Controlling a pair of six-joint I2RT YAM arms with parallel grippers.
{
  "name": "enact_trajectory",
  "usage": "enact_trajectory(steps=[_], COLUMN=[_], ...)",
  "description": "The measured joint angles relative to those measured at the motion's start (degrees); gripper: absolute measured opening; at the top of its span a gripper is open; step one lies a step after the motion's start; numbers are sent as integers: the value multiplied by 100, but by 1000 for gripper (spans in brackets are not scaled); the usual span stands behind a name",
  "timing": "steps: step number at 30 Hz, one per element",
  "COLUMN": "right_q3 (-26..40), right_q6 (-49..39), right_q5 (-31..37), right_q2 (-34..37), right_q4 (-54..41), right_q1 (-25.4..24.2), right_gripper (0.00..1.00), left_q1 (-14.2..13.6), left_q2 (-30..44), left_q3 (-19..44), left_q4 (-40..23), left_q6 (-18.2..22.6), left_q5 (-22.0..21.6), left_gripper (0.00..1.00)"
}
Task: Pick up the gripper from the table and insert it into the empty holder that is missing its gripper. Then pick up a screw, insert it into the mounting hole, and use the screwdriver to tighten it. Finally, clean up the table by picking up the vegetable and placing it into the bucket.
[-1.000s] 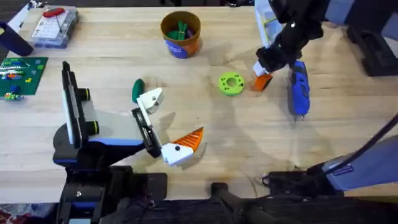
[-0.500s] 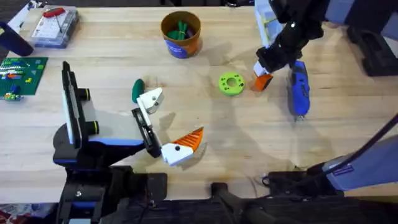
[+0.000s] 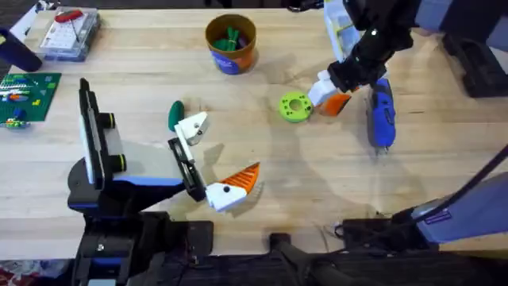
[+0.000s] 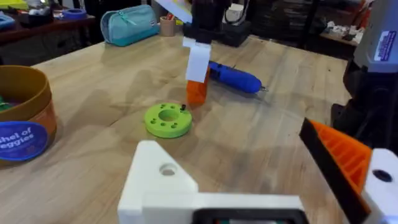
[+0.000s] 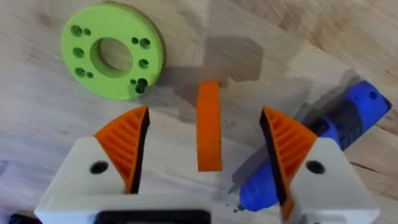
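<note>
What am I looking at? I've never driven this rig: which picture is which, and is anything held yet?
Two robot arms work at a table. The wide picture looks down from above their bases; the other two come from a camera on each wrist. The right gripper is open, its fingers either side of the small loose orange piece, not gripping it. Beside it lie a green ring and the blue screwdriver. The left gripper is open and holds nothing; one finger is a bare white bracket lacking its orange tip. A dark green vegetable lies by it; the bucket stands farther back.
</note>
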Motion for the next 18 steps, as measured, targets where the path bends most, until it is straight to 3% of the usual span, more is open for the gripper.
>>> enact_trajectory(steps=[9, 18], right_q3=[0, 492], right_q6=[-2, -155], right_q5=[2, 89], right_q2=[1, -99], right_q4=[-67, -1153], right_q1=[0, 0], right_gripper=[997, 996], left_q1=[0, 0], left_q2=[0, 0], left_q3=[0, 0], left_q4=[0, 0], left_q6=[0, 0], left_q5=[0, 0], left_gripper=[985, 985])
